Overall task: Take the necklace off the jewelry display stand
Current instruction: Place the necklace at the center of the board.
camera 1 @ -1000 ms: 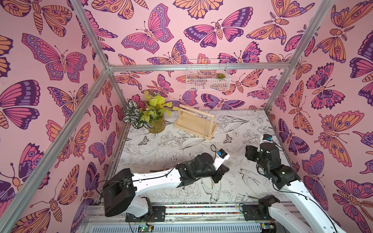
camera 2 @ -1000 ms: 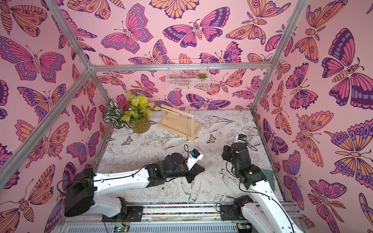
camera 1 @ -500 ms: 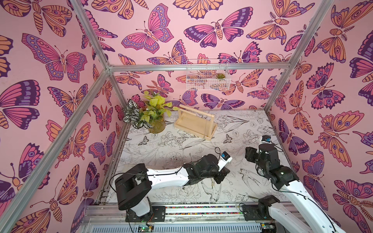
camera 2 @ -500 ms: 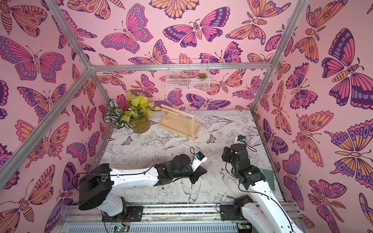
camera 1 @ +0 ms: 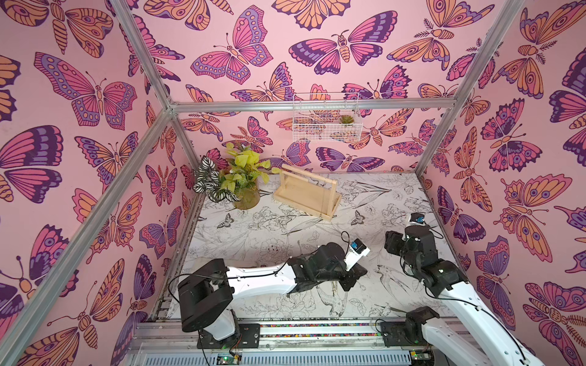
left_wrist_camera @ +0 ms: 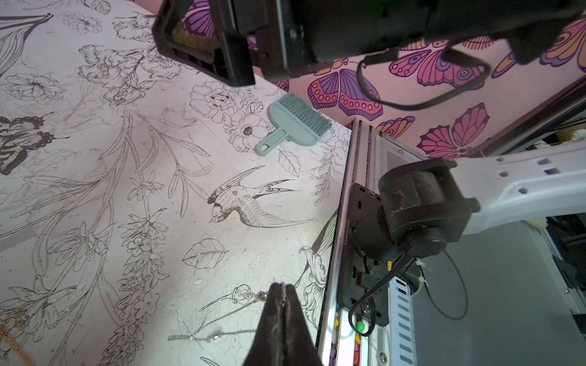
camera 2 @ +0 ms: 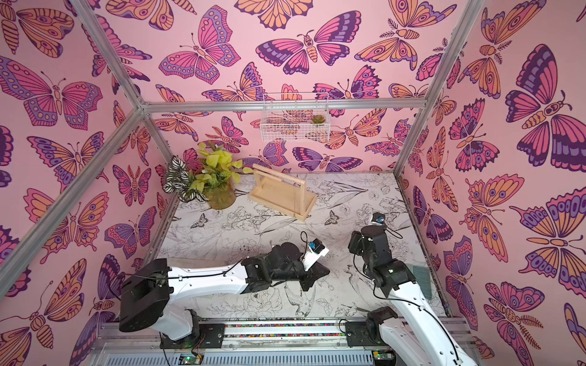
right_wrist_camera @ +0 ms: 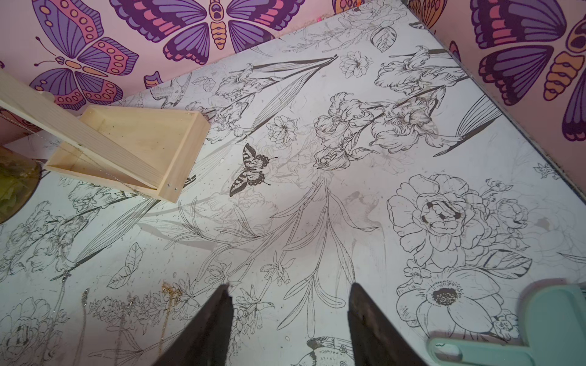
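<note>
The jewelry display stand (camera 1: 306,193) (camera 2: 279,196) (right_wrist_camera: 152,136) is a pale wooden frame at the back of the table. A thin chain (camera 1: 323,199) (right_wrist_camera: 95,166) still hangs from its crossbar. My left gripper (left_wrist_camera: 281,285) (camera 1: 356,275) is low over the front middle of the table, shut on a silver necklace (left_wrist_camera: 225,316) whose free length lies on the table. My right gripper (right_wrist_camera: 290,286) is open above the table at the right, with nothing between its fingers. A gold chain (right_wrist_camera: 171,293) (left_wrist_camera: 12,320) lies loose on the table.
A potted plant (camera 1: 241,183) stands left of the stand. A white wire basket (camera 1: 326,126) hangs on the back wall. A teal brush (left_wrist_camera: 295,126) (right_wrist_camera: 555,323) lies near the right wall. The front rail (camera 1: 285,329) carries both arm bases.
My left arm has swung so the shut gripper moved a little to the right, still holding the silver necklace. The right arm has hardly moved.
</note>
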You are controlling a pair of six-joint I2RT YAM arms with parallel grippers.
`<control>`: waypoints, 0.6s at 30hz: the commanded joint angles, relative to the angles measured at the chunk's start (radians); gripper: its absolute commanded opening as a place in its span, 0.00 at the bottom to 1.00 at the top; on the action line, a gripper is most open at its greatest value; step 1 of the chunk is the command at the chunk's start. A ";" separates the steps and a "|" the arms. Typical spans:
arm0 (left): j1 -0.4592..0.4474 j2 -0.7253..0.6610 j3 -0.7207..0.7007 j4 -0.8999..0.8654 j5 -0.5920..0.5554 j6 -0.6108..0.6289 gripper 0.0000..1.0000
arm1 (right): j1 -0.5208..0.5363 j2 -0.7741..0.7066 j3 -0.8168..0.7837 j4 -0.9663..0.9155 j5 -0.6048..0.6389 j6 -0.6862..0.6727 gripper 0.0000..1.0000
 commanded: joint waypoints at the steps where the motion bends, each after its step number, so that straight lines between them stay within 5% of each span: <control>1: -0.019 -0.045 0.019 0.002 0.012 -0.006 0.00 | -0.009 -0.011 -0.010 0.010 0.029 -0.009 0.61; 10: -0.035 -0.071 0.031 -0.031 -0.030 0.004 0.00 | -0.008 -0.010 -0.013 0.011 0.029 -0.006 0.61; 18: -0.019 0.048 0.069 -0.062 -0.024 0.027 0.00 | -0.009 -0.023 -0.025 0.013 0.030 -0.002 0.61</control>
